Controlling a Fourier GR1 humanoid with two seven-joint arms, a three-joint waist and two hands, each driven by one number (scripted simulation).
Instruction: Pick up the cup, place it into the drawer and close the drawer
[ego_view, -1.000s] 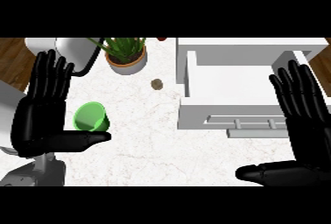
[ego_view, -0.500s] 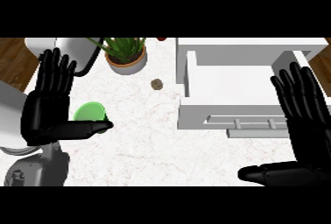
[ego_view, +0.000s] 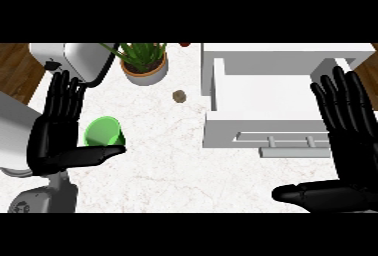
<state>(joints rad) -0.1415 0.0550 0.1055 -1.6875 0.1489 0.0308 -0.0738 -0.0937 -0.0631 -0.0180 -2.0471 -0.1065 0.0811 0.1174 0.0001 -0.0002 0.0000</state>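
A green cup (ego_view: 103, 132) stands upright on the white marble counter, at the left. My left hand (ego_view: 57, 130) is right beside it on its left, fingers straight and pointing away, thumb stretched under the cup's near edge; I cannot tell whether they touch. The white drawer (ego_view: 269, 107) stands pulled open at the right, its handle (ego_view: 291, 141) on the near front. My right hand (ego_view: 345, 145) hovers open over the drawer's right front corner, thumb pointing left.
A potted plant (ego_view: 143, 61) stands at the back, a white appliance (ego_view: 74, 57) to its left. A small brown object (ego_view: 179, 95) lies between the plant and the drawer. Wooden floor shows beyond the counter's edges.
My left hand has moved only slightly, staying beside the cup, and its forearm still shows at the lower left. The right hand has hardly moved.
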